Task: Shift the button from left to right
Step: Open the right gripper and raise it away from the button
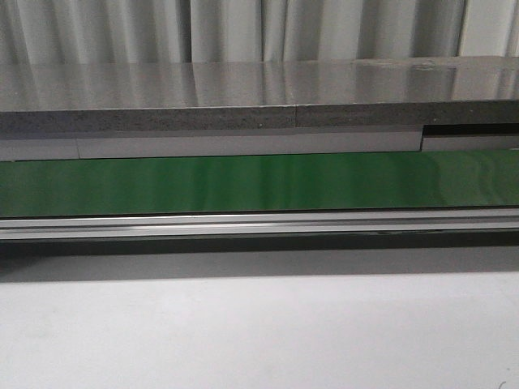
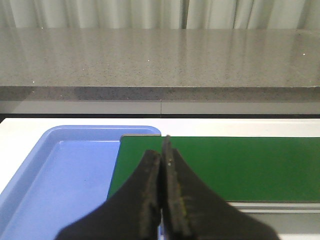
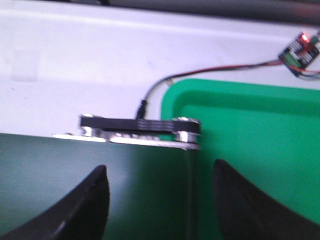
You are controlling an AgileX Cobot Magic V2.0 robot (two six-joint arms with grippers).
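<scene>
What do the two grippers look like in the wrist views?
Both are black. The left gripper has two broad fingers tapering to narrow tips, with worn, yellowish-flecked inner edges. The right gripper shows two curved, matte black fingers, blurred. No cables or markings are visible on them.

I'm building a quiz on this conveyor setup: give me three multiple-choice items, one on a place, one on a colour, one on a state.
1. Where is the blue tray?
A. Beside the belt's end
B. On the grey counter
C. Under the green tray

2. What colour is the conveyor belt?
A. Red
B. Green
C. White

3. How do the left gripper fingers stand?
A. Wide apart
B. Pressed together
C. Holding a button

Answers: 1 A, the tray's edge meets the belt's end. 2 B, the front view shows it green. 3 B, no gap, nothing between them.
</scene>
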